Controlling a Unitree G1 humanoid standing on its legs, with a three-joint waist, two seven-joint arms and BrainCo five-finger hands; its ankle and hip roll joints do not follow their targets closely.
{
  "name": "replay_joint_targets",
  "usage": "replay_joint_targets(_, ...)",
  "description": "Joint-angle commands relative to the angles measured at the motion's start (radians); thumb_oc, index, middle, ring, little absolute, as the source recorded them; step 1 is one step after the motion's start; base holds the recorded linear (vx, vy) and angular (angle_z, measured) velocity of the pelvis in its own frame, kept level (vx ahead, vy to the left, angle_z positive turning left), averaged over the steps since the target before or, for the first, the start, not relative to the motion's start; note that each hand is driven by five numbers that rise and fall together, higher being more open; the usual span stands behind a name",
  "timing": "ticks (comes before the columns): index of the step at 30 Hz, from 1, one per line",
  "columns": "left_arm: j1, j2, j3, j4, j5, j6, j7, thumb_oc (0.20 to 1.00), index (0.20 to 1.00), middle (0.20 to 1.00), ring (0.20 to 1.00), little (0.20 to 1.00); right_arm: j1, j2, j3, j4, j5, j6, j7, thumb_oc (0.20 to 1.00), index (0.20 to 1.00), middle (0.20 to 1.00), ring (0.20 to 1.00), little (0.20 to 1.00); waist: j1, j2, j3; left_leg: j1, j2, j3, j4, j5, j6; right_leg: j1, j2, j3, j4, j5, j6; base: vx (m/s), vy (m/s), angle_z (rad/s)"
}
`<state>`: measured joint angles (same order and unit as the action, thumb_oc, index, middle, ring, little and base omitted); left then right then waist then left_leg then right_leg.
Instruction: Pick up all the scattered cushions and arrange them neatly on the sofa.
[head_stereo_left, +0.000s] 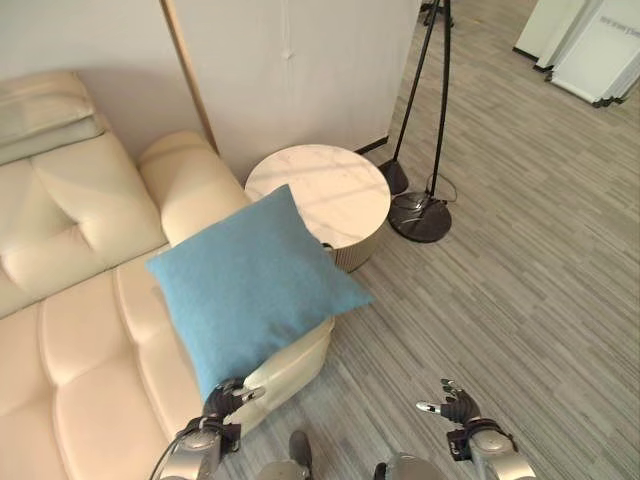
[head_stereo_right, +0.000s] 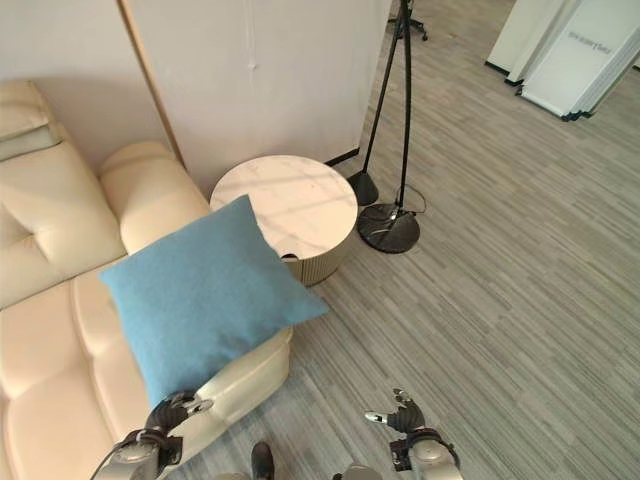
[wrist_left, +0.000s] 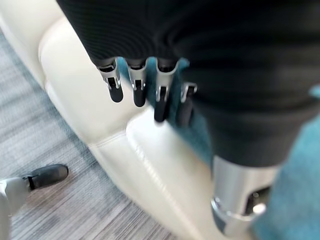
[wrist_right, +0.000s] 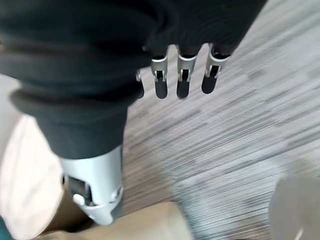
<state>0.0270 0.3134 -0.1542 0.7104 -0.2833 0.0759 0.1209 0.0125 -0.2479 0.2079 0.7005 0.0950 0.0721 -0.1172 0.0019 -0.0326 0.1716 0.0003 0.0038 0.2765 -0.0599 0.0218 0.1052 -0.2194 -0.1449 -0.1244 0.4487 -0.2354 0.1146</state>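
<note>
One blue cushion (head_stereo_left: 250, 287) is leaning over the front corner of the cream sofa (head_stereo_left: 70, 340), and the left hand (head_stereo_left: 222, 402) is sitting at its lower corner, though those fingers are open, not pinching it. Half-overhanging, it could slide to the floor. One round side table (head_stereo_left: 325, 195), one floor lamp (head_stereo_left: 420, 210). The right hand (head_stereo_left: 455, 408) is hovering, fingers spread, holding nothing.

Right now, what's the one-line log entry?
blue cushion: on sofa end, overhanging | left hand: at its lower corner, open, not gripping | right hand: open, above floor
</note>
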Motion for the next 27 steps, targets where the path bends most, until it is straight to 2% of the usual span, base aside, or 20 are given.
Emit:
replay_joint_targets(1, -0.012, -0.001, 0.023, -0.004, 0.027, -0.051, 0.007, 1.000, 1.000, 1.000, 1.000, 1.000, 0.001, -0.037, 0.015, 0.015, 0.000, -0.016, -0.004, 1.000, 1.000, 1.000, 1.000, 1.000, -0.045, -0.002, -0.005, -0.003, 0.002, -0.106, -0.026, -0.027, -0.089, 0.067, 0.045, 0.065, -0.303, 0.186, 0.027, 0.14, -0.093, 0.36)
replay_joint_targets(3, -0.024, -0.002, 0.017, 0.006, 0.026, -0.054, 0.009, 1.000, 1.000, 1.000, 1.000, 1.000, -0.007, -0.039, 0.022, 0.027, -0.002, -0.012, -0.008, 1.000, 1.000, 1.000, 1.000, 1.000, -0.051, -0.009, 0.004, 0.005, -0.005, -0.143, -0.027, -0.030, -0.099, 0.034, 0.060, 0.105, -0.377, 0.229, 0.037, 0.11, -0.079, 0.86)
replay_joint_targets(5, -0.028, -0.001, 0.010, 0.004, 0.024, -0.057, 0.008, 1.000, 1.000, 1.000, 1.000, 1.000, -0.011, -0.044, 0.026, 0.025, -0.004, -0.013, -0.007, 1.000, 1.000, 1.000, 1.000, 1.000, -0.057, -0.013, 0.009, 0.014, -0.011, -0.171, -0.025, -0.034, -0.102, 0.025, 0.074, 0.106, -0.401, 0.247, 0.038, 0.13, -0.111, 1.08)
replay_joint_targets(7, -0.033, -0.002, -0.004, 0.021, 0.031, -0.064, 0.002, 1.000, 1.000, 1.000, 1.000, 1.000, -0.011, -0.047, 0.031, 0.030, 0.003, -0.024, -0.005, 1.000, 1.000, 1.000, 1.000, 1.000, -0.063, -0.026, -0.005, 0.023, -0.023, -0.218, -0.017, -0.047, -0.099, 0.063, 0.094, 0.151, -0.436, 0.248, 0.020, 0.15, -0.151, 1.20)
replay_joint_targets(9, -0.034, -0.005, -0.005, 0.033, 0.034, -0.062, -0.001, 1.000, 1.000, 1.000, 1.000, 1.000, -0.016, -0.049, 0.039, 0.045, 0.000, -0.025, -0.002, 1.000, 1.000, 1.000, 1.000, 1.000, -0.061, -0.028, -0.012, 0.027, -0.021, -0.230, -0.017, -0.050, -0.101, 0.079, 0.102, 0.159, -0.441, 0.246, 0.013, 0.10, -0.121, 0.41)
replay_joint_targets(12, -0.031, -0.017, 0.001, 0.067, 0.013, -0.058, 0.008, 1.000, 1.000, 1.000, 1.000, 1.000, -0.029, -0.055, 0.051, 0.056, 0.008, -0.033, -0.002, 1.000, 1.000, 1.000, 1.000, 1.000, -0.053, -0.026, -0.042, 0.042, 0.003, -0.260, -0.015, -0.056, -0.119, 0.133, 0.115, 0.144, -0.473, 0.234, -0.007, 0.16, -0.204, -0.01)
replay_joint_targets(16, -0.027, -0.022, 0.003, 0.076, -0.004, -0.056, 0.015, 1.000, 1.000, 1.000, 1.000, 1.000, -0.028, -0.060, 0.051, 0.050, 0.014, -0.037, -0.004, 1.000, 1.000, 1.000, 1.000, 1.000, -0.052, -0.026, -0.047, 0.042, 0.020, -0.284, 0.008, -0.063, -0.133, 0.164, 0.125, 0.126, -0.483, 0.216, -0.023, 0.07, -0.126, 0.38)
replay_joint_targets(19, -0.029, -0.030, 0.005, 0.091, -0.027, -0.058, 0.018, 1.000, 1.000, 1.000, 1.000, 1.000, -0.027, -0.064, 0.050, 0.054, 0.023, -0.041, 0.000, 1.000, 1.000, 1.000, 1.000, 1.000, -0.053, -0.028, -0.043, 0.016, 0.025, -0.296, 0.083, -0.083, -0.148, 0.188, 0.122, 0.094, -0.479, 0.192, -0.036, 0.04, -0.097, 0.33)
replay_joint_targets(22, -0.027, -0.032, 0.008, 0.053, -0.051, -0.060, 0.023, 1.000, 1.000, 1.000, 1.000, 1.000, -0.028, -0.075, 0.043, 0.048, 0.029, -0.041, -0.003, 1.000, 1.000, 1.000, 1.000, 1.000, -0.046, -0.039, -0.012, -0.069, 0.022, -0.266, 0.222, -0.089, -0.168, 0.207, 0.093, 0.054, -0.467, 0.171, -0.051, 0.00, 0.016, 0.69)
replay_joint_targets(26, -0.011, -0.024, 0.020, 0.037, -0.047, -0.058, 0.031, 1.000, 1.000, 1.000, 1.000, 1.000, -0.029, -0.094, 0.041, 0.046, 0.019, -0.029, -0.002, 1.000, 1.000, 1.000, 1.000, 1.000, -0.023, -0.039, -0.010, -0.125, 0.138, -0.220, 0.118, 0.019, -0.181, 0.236, 0.061, 0.002, -0.460, 0.137, -0.040, 0.13, 0.167, 0.62)
replay_joint_targets(27, -0.010, -0.021, 0.025, 0.051, -0.052, -0.063, 0.035, 1.000, 1.000, 1.000, 1.000, 1.000, -0.018, -0.098, 0.029, 0.042, 0.012, -0.025, -0.001, 1.000, 1.000, 1.000, 1.000, 1.000, -0.021, -0.029, -0.016, -0.138, 0.185, -0.174, 0.053, 0.069, -0.201, 0.256, 0.052, -0.021, -0.456, 0.111, -0.036, 0.22, 0.332, 0.26)
